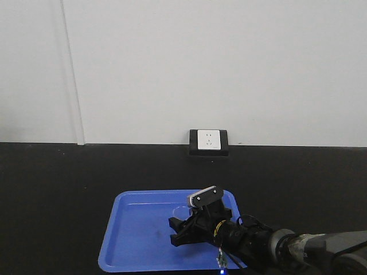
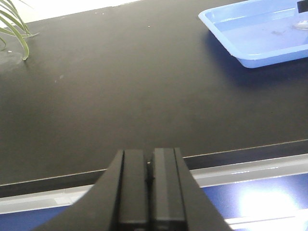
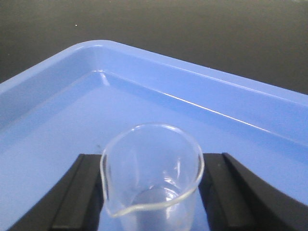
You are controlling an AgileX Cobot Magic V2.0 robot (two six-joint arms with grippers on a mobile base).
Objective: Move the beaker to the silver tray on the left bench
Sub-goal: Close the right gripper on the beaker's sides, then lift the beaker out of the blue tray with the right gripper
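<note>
Clear glass, the beaker [image 3: 151, 168] stands upright around the middle of the blue tray [image 3: 192, 82], spout toward the camera, and looks empty. The tray holds nothing else that I can see. The right pincer [image 3: 153, 195] reaches in low from the near right. Its black fingers [image 3: 79, 192] lie against both walls of the beaker with no gap showing, so I judge it clamped on the glass, up near the rim. Whether the base has left the tray floor I cannot tell. The left pincer [image 2: 149, 187] is pressed together on nothing, hanging over the near edge of the black bench [image 2: 120, 96], out of the way. The silver tray is in none of the views.
</note>
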